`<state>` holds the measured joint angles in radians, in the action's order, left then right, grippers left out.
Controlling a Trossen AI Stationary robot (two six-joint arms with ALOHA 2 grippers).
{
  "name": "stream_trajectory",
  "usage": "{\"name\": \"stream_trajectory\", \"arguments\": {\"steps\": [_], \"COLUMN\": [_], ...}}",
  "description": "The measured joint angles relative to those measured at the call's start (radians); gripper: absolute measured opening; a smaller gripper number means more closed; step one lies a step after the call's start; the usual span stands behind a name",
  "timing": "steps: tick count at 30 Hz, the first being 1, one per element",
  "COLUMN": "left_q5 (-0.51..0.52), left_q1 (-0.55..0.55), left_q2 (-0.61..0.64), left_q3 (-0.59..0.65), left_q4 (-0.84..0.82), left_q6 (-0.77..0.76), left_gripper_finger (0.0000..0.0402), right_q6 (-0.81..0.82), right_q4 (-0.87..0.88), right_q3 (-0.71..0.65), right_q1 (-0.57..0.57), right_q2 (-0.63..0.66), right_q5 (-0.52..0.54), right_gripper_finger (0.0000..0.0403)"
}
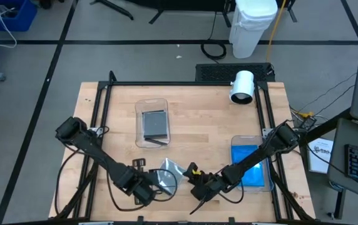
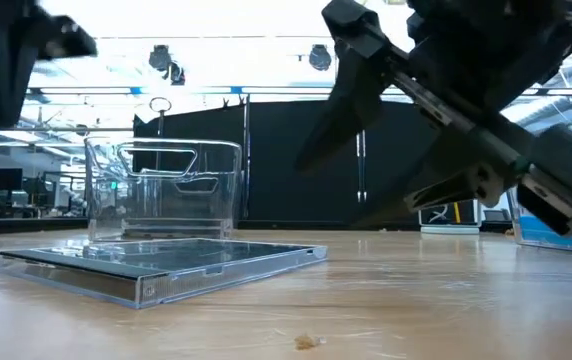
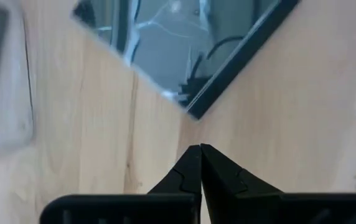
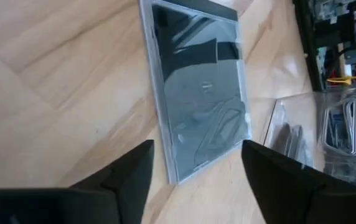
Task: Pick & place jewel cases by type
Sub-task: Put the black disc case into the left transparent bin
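One grey jewel case (image 1: 166, 176) with a clear front lies flat on the wooden table near its front edge; it shows in the low view (image 2: 166, 262) and the right wrist view (image 4: 200, 93). My left gripper (image 3: 200, 149) is shut and hangs above the bare wood just left of the case (image 3: 190, 50). My right gripper (image 4: 196, 152) is open, slanting down from the case's right. Its fingers stand on either side of the case's near corner without touching it.
A clear tub (image 1: 151, 122) holding a dark jewel case stands behind the loose case. At the right, a blue-filled tub (image 1: 251, 164) sits partly under my right arm. Black frame rails (image 1: 101, 112) run along the table's sides, and a white cylinder (image 1: 242, 86) stands at the far edge.
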<state>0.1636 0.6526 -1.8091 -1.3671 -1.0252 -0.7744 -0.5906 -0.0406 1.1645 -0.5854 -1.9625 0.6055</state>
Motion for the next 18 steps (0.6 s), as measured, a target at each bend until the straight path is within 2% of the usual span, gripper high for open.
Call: {"name": "stream_trajectory", "arguments": {"steps": [4, 8, 12, 18], "left_q5": [-0.014, -0.025, -0.025, -0.013], "left_q1": [0.005, -0.006, -0.031, -0.085], "left_q2": [0.0, 0.0, -0.001, 0.006], "left_q3": [0.095, 0.192, 0.282, 0.373], "left_q4": [0.012, 0.088, 0.222, 0.493], "left_q6": [-0.081, -0.113, -0.114, -0.032], "left_gripper_finger": [0.0028, 0.0031, 0.0024, 0.0008], "right_q6": [-0.03, -0.089, -0.11, -0.117], "right_q4": [-0.057, -0.119, -0.135, -0.173], "right_q3": [0.0, 0.004, 0.006, 0.005], "right_q1": [0.0, 0.002, 0.017, 0.041], "right_q2": [-0.036, -0.09, -0.117, -0.122], "right_q5": [-0.004, 0.003, 0.001, 0.0], "right_gripper_finger": [0.0259, 0.0261, 0.0252, 0.0243]}}
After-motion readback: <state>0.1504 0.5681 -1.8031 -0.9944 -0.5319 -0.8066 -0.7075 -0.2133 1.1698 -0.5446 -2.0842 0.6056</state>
